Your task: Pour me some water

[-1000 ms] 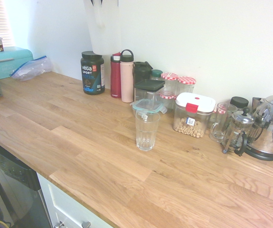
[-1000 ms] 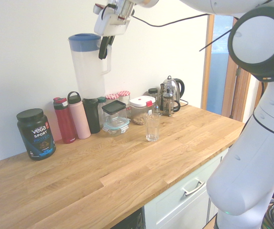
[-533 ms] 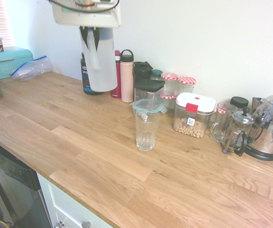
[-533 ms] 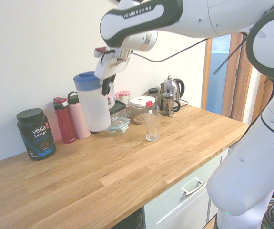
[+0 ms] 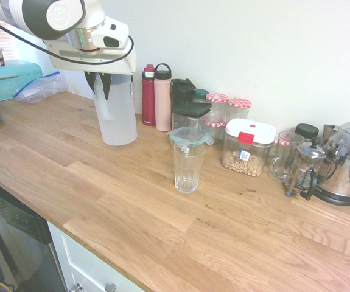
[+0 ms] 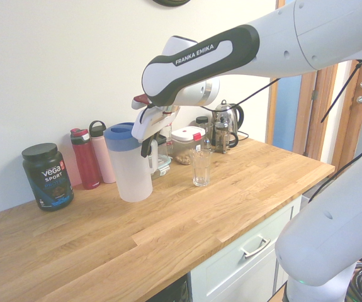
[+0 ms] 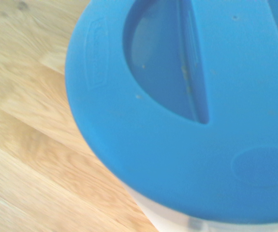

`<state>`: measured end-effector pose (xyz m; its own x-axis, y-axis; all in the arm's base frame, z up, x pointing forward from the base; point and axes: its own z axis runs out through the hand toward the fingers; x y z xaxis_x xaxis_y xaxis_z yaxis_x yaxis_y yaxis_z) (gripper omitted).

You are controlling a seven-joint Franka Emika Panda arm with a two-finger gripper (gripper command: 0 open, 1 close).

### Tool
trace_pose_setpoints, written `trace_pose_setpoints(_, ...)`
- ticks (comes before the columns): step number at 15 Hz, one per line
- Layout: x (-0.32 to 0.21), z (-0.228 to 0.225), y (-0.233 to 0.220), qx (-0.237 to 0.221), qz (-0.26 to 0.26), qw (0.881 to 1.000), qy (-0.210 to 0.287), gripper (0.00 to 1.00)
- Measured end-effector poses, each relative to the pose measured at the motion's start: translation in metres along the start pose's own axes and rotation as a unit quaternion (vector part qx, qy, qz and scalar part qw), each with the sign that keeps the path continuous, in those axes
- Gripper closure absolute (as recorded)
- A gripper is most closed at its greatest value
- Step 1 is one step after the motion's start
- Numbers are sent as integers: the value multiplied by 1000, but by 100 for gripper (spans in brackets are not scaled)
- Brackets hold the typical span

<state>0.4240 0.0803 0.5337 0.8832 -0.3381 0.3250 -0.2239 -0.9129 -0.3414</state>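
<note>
A tall frosted-white jug (image 5: 116, 115) with a blue lid (image 6: 121, 134) stands upright, its base down at the wooden counter (image 5: 101, 194). My gripper (image 5: 102, 87) comes from above and is shut on the jug's white handle (image 6: 152, 162). The water cannot be made out through the frosted wall. A clear ribbed glass (image 5: 187, 166) stands upright on the counter, apart from the jug; in the second exterior view the glass (image 6: 201, 168) is to the jug's right. The blue lid (image 7: 187, 111) fills the wrist view.
Along the wall stand a red bottle (image 5: 148, 96), a pink bottle (image 5: 162, 98), several lidded jars, a white-lidded container (image 5: 248, 146), a French press (image 5: 304, 168) and a steel kettle (image 5: 349, 161). A dark protein tub (image 6: 47, 176) and a teal bread box (image 5: 7, 78) stand further off.
The arm has brought the jug down from high up by the wall to the counter, still upright and still held by its handle. The glass has not moved.
</note>
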Motion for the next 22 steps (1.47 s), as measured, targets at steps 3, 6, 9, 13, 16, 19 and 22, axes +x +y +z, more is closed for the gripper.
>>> trace_pose_setpoints(3,-4,9,-7,11,8,1000,6,100)
trace_pose_setpoints(6,-9,27,-11,6,10,1000,4,100)
trace_pose_setpoints(9,-14,41,-11,1,12,1000,1,100)
trace_pose_setpoints(13,-16,51,-7,-2,16,1000,4,0)
trace_pose_setpoints(16,-20,59,-9,-5,19,1000,-1,0)
trace_pose_setpoints(19,-20,60,-10,-5,23,1000,-1,0)
trace_pose_setpoints(22,-19,59,-10,-4,24,1000,4,0)
